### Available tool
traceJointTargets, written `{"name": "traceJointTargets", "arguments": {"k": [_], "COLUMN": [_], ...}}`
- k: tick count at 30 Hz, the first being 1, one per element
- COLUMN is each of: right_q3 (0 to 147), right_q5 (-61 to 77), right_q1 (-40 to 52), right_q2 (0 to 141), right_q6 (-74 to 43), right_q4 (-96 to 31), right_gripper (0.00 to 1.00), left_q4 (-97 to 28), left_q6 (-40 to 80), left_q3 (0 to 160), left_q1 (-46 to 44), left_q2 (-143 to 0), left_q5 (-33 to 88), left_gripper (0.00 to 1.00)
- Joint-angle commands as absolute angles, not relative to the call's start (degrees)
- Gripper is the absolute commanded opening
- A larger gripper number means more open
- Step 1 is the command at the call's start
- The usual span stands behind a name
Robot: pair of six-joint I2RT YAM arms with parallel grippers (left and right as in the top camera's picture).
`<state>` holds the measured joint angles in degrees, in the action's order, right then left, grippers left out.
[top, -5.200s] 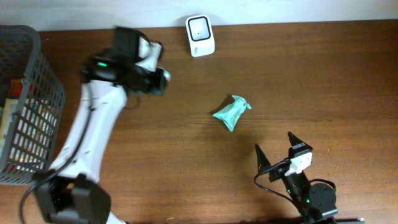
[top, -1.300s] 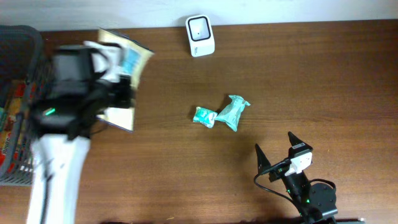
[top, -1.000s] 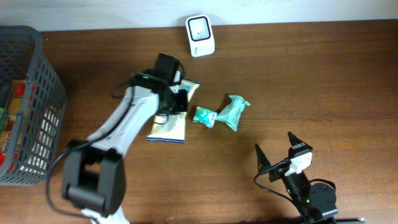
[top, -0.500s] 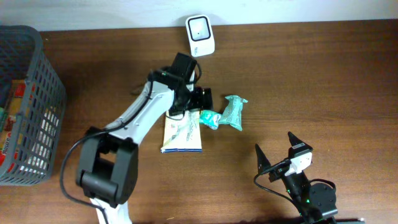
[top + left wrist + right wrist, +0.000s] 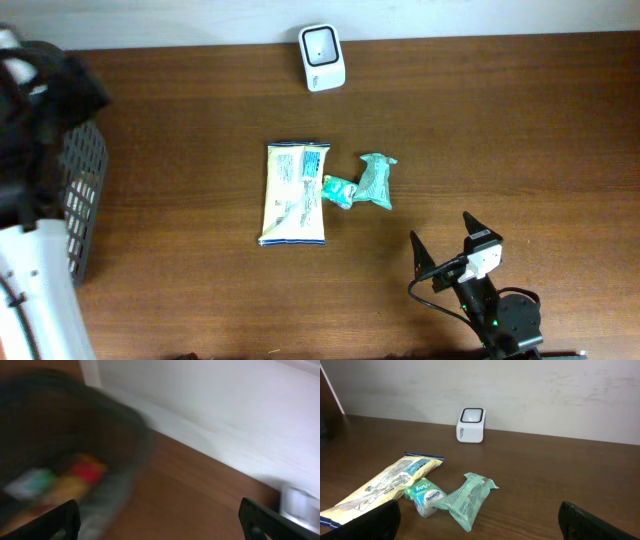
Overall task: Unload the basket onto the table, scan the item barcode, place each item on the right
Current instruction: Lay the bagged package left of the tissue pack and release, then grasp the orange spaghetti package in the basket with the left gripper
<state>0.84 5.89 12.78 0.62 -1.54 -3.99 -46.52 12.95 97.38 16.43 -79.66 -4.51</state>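
Three items sit close together mid-table: yellow packet (image 5: 294, 193), small green pack (image 5: 340, 190), teal pouch (image 5: 377, 181). Scanner (image 5: 322, 43) at far edge, bare wood between. Left gripper (image 5: 160, 520) spread wide over basket (image 5: 88, 190), left edge. Right gripper (image 5: 440, 228) spread wide, near front edge.

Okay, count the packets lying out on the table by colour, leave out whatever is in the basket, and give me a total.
Cream-yellow: 1, the long cream-yellow packet
Teal or green: 2, the small teal packet and the crumpled green packet
Total: 3
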Motion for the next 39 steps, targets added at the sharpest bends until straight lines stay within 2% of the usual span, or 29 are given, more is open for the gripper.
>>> {"name": "traceJointTargets", "arguments": {"k": [1, 4, 6, 8, 10, 16, 24, 38, 39], "right_q3": [0.3, 0.3, 0.3, 0.3, 0.3, 0.3, 0.3, 0.3, 0.3], "right_q5": [5.5, 5.6, 5.5, 5.5, 5.5, 5.5, 5.5, 5.5, 5.5], "right_q1": [12.4, 12.4, 12.4, 12.4, 12.4, 12.4, 12.4, 12.4, 12.4], "right_q2": [0.3, 0.3, 0.3, 0.3, 0.3, 0.3, 0.3, 0.3, 0.3], "right_q6": [-1.7, -1.7, -1.7, -1.7, -1.7, -1.7, -1.7, -1.7, -1.7], "right_q4": [-4.0, -4.0, -4.0, -4.0, -4.0, -4.0, -4.0, -4.0, -4.0], "right_gripper": [0.99, 0.99, 0.99, 0.99, 0.99, 0.99, 0.99, 0.99, 0.99], "left_q4": [-44.6, -42.3, -41.1, -41.8, -42.4, -42.9, -44.2, -42.5, -42.5], "left_q6": [9.2, 5.3, -2.9, -12.7, -17.6, -26.9, -32.9, -35.9, -35.8], "left_q3": [98.1, 98.1, 98.1, 97.9, 97.5, 97.5, 97.3, 95.7, 95.7], "left_q1": [30.4, 36.3, 38.6, 39.1, 39.3, 40.6, 43.6, 43.8, 43.8], "left_q2": [-80.7, -84.3, -88.9, -93.3, -96.2, -103.2, -112.6, -125.4, -125.9], "left_q5": [-8.4, -7.4, -6.9, -6.9, -7.5, -8.9, -8.1, -6.9, -6.8], "left_gripper": [1.0, 1.0, 0.99, 0.99, 0.99, 0.99, 0.99, 0.99, 0.97]}}
